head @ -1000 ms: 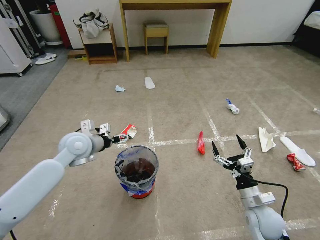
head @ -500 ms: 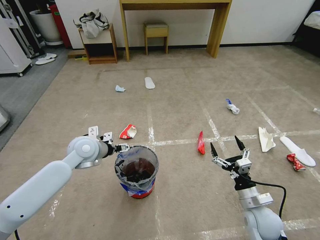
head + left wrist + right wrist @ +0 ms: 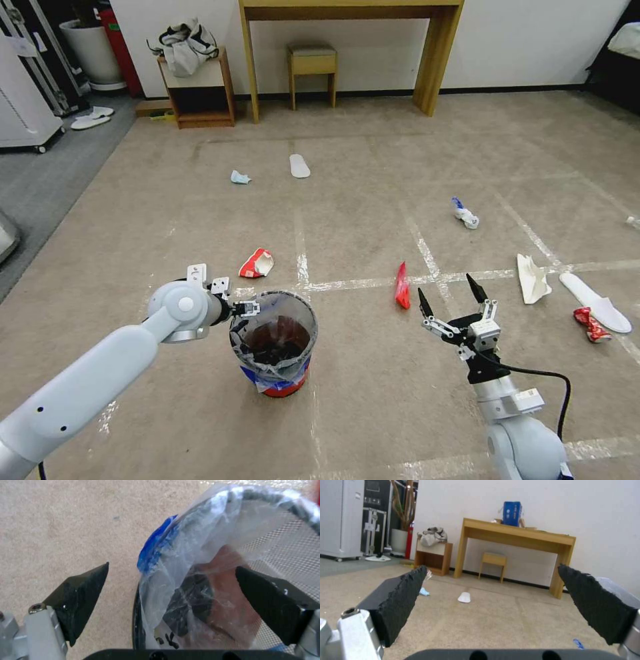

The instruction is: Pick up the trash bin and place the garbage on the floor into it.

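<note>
The trash bin [image 3: 301, 315], a red bucket lined with a bluish plastic bag, stands upright on the floor [image 3: 380, 407] just ahead of me. My left gripper [image 3: 244, 309] is open at the bin's left rim. In the left wrist view the left gripper [image 3: 172, 565] straddles the bagged rim of the bin [image 3: 200, 542], one finger outside, one inside, not closed. My right gripper [image 3: 445, 285] hangs open and empty to the bin's right. Garbage lies around: a red-and-white carton [image 3: 257, 263], a red wrapper [image 3: 401, 285], a blue mask [image 3: 239, 177], a white slipper [image 3: 299, 165].
More litter sits to the right: a white-blue wrapper [image 3: 465, 213], white paper [image 3: 533, 279], a slipper [image 3: 595, 302], a red wrapper [image 3: 591, 325]. A wooden desk [image 3: 347, 10], stool [image 3: 312, 60] and side cabinet [image 3: 197, 90] line the far wall. Grey carpet [image 3: 40, 180] lies left.
My left gripper has come down and back from beside the carton to the bin's left rim. My right gripper has drawn back slightly, still open.
</note>
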Controlling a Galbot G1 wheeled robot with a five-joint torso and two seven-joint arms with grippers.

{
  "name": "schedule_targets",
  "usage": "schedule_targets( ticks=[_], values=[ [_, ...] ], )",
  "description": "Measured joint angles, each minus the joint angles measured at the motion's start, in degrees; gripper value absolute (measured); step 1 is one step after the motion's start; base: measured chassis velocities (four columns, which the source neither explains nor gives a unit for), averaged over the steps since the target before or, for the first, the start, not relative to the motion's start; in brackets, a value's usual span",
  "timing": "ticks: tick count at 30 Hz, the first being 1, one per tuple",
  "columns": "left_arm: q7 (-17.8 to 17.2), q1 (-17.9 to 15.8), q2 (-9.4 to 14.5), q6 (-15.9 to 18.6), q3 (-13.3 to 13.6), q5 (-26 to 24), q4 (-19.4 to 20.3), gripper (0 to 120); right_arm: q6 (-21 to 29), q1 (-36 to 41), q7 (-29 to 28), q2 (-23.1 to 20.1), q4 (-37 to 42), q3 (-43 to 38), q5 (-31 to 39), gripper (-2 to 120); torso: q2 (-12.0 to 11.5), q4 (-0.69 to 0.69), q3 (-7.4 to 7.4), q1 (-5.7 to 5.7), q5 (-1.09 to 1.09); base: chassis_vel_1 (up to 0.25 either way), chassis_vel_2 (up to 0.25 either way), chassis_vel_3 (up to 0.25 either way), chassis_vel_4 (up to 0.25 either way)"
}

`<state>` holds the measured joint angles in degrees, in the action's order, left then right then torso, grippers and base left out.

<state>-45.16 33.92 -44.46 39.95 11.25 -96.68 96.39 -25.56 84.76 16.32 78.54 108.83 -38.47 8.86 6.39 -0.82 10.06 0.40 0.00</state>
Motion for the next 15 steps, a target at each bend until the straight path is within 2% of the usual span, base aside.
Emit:
schedule_targets(
  ticks=[5,7,15],
  values=[
    [-0.05,-0.51,-0.56,0.10,0.60,-0.35,-1.49,100,-0.04,0.06,0.00,-0.02,0.00,0.00,0.00,100,0.00,0.01,0.00,0.00,0.00,0.000,0.000,0.000,0.000],
    [-0.05,-1.05,-1.84,0.39,0.62,-0.67,-4.09,100,-0.09,0.10,-0.05,-0.11,0.01,0.04,0.00,100,0.00,0.00,0.00,0.00,0.00,0.000,0.000,0.000,0.000],
    [-0.23,-0.99,-4.20,1.09,0.54,-1.93,-6.91,100,-0.43,0.40,-0.11,-0.50,0.01,0.01,0.03,100,0.00,0.00,0.00,0.00,0.00,0.000,0.000,0.000,0.000]
  ],
)
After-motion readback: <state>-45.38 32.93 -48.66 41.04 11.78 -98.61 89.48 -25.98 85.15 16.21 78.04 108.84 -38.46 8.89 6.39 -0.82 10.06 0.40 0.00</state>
